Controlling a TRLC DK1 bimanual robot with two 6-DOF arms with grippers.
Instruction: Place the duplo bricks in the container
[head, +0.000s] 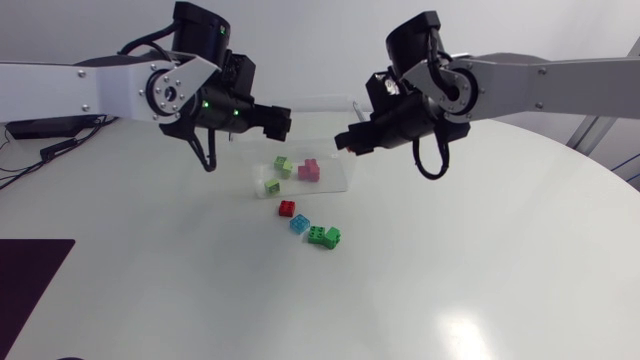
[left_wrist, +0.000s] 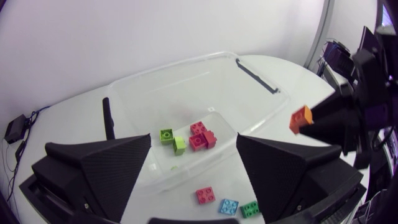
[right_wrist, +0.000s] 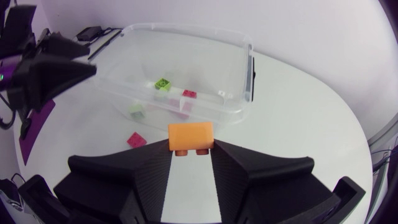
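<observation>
Inspector: Head view first. Findings?

Recorder: Clear container (head: 335, 165) at upper middle of the frame, on the white table (head: 480, 260). Inside, pink brick (head: 309, 171) and lime brick (head: 284, 166), among others. Below it in the frame, loose on the surface: red brick (head: 287, 208), blue brick (head: 299, 224), two green bricks (head: 324, 236), in a short row slanting toward lower right. Left gripper (head: 278, 120) above the container's left end. Right gripper (head: 347, 140) at its right end, pinching something too small to name here.

Inspector: Left wrist view?

Recorder: Jaws of the left gripper released, wide apart, nothing between. Container straight ahead of them. The four loose bricks on the table below the gap between the fingers, outside the container's near wall. Off to one side, by the container's end rim, right gripper clenched on an orange brick (left_wrist: 301, 119).

Inspector: Right wrist view?

Recorder: Confirmed: orange brick grasped from two sides, long axis lying across the gap, finger to finger. Container directly ahead of the jaws, near wall just beyond the brick. Cannot tell whether over the rim yet.

Inspector: Bearing on the next move?

Recorder: Judged: short advance straight ahead, then release over the opening. For the loose four, left gripper nearer and free.
</observation>
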